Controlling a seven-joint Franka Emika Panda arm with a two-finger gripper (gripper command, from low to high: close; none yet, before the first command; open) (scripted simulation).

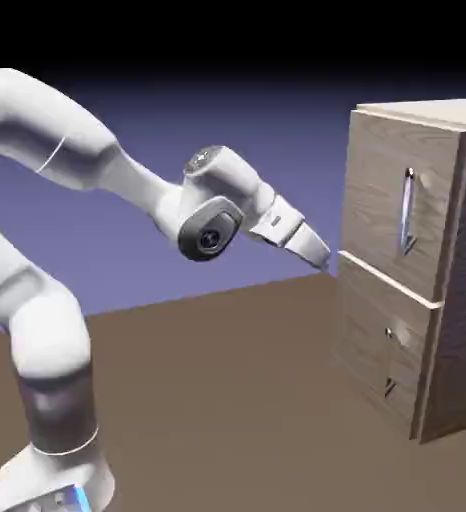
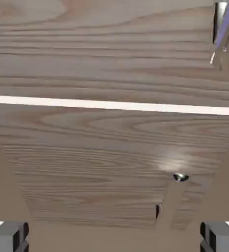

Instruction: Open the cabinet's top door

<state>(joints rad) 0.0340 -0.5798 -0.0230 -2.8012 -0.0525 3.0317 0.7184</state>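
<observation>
- I'm in the approach step: my gripper hangs with jaws spread wide, holding nothing, near the cabinet on the right.
- The top door looks shut; next I'd raise toward its vertical handle.
</observation>
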